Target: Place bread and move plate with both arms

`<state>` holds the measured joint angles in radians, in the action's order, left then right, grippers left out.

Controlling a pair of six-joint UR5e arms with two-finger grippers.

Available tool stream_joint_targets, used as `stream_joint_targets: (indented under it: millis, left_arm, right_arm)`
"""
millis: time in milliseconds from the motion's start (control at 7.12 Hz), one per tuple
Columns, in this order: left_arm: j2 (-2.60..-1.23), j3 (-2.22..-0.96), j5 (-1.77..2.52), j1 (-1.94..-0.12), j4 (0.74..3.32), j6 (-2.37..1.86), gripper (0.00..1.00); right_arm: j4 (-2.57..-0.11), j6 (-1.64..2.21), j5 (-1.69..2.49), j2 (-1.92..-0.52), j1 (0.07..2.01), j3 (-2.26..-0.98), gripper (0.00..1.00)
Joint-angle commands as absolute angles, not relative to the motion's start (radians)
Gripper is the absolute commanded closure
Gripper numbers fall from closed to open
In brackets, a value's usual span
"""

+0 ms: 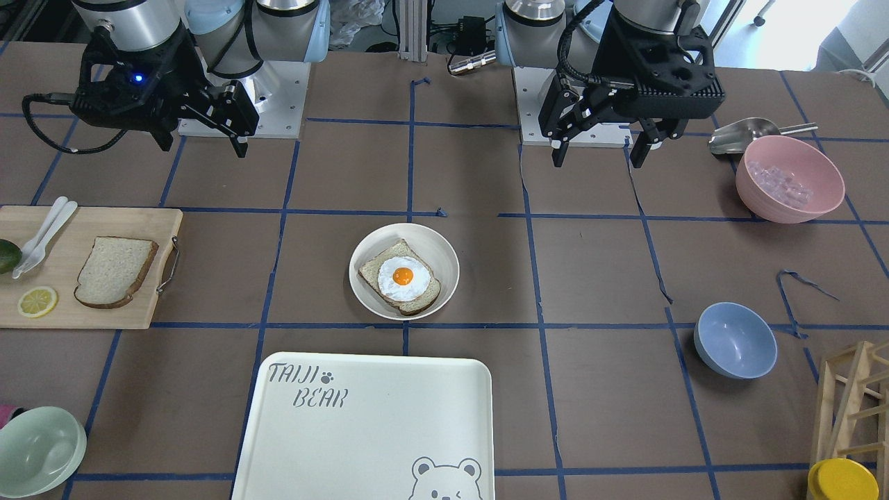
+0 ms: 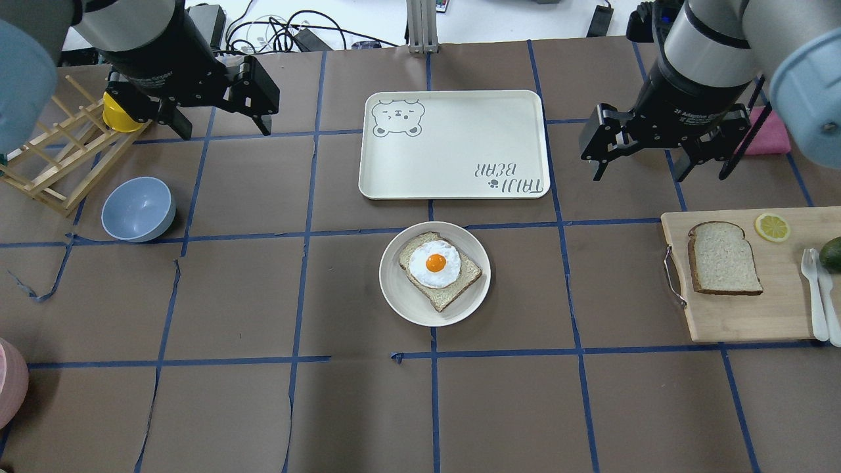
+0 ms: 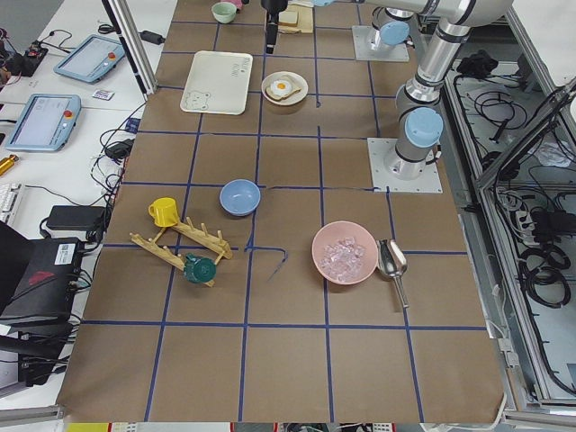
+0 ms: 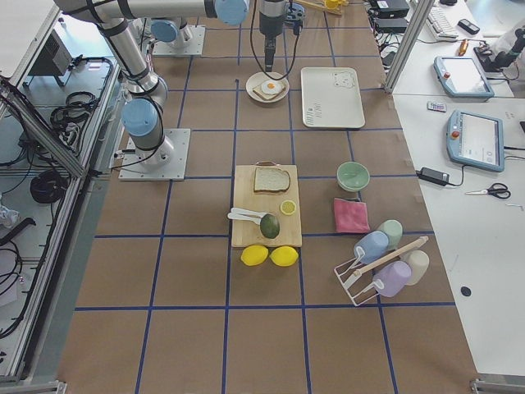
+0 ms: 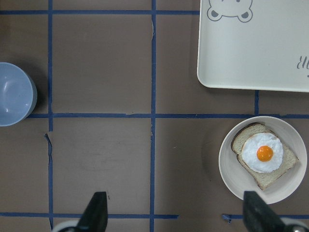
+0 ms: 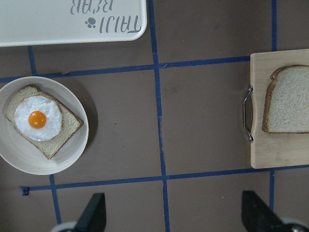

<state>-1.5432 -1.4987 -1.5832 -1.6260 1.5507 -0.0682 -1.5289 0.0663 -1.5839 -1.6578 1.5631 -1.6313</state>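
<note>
The bare bread slice (image 2: 724,258) lies on a wooden cutting board (image 2: 742,315) at the robot's right; it also shows in the front view (image 1: 114,272) and the right wrist view (image 6: 287,99). The cream-white plate (image 2: 401,299) sits mid-table and holds a second slice topped with a fried egg (image 2: 435,264). The plate also shows in the front view (image 1: 439,251) and the left wrist view (image 5: 236,176). My left gripper (image 2: 225,128) is open and empty, held high over the far left. My right gripper (image 2: 638,172) is open and empty, above the table by the board's near left corner.
A white bear-print tray (image 2: 453,144) lies just beyond the plate. A blue bowl (image 2: 138,209) and a wooden rack (image 2: 52,157) stand at the left. A pink bowl of ice (image 1: 790,179) is by the left base. A lemon slice (image 2: 772,226) and white cutlery (image 2: 815,289) share the board.
</note>
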Motion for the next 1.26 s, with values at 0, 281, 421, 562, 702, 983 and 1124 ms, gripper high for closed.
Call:
stream_joint_targets:
  millis: [0, 281, 421, 562, 702, 983, 1124]
  left_arm:
    - [-1.543, -1.499, -1.583, -1.625, 1.551, -0.069, 0.0]
    - [-1.543, -1.499, -1.583, -1.626, 1.551, -0.069, 0.0]
    - [-1.543, -1.499, -1.583, -1.625, 1.551, -0.069, 0.0]
    - [-1.543, -1.499, -1.583, -1.626, 1.551, -0.069, 0.0]
    - [-1.543, -1.499, -1.582, -1.625, 1.551, -0.069, 0.0]
    - [-1.543, -1.499, -1.585, -1.626, 1.551, -0.069, 0.0]
    - [-1.543, -1.499, -1.583, -1.626, 1.551, -0.069, 0.0]
  right_arm:
    - [-1.529, 0.066, -1.591, -1.658, 1.563, -1.635, 0.0]
    - [-1.529, 0.066, -1.591, -1.658, 1.563, -1.632, 0.0]
    - [-1.528, 0.066, -1.589, -1.66, 1.565, -1.631, 0.0]
    - [-1.531, 0.069, -1.582, -1.66, 1.565, -1.629, 0.0]
    - [-1.531, 0.069, -1.577, -1.66, 1.565, -1.629, 0.0]
    - [-1.529, 0.069, -1.589, -1.661, 1.566, -1.628, 0.0]
    - [-1.529, 0.069, -1.588, -1.66, 1.566, -1.629, 0.0]
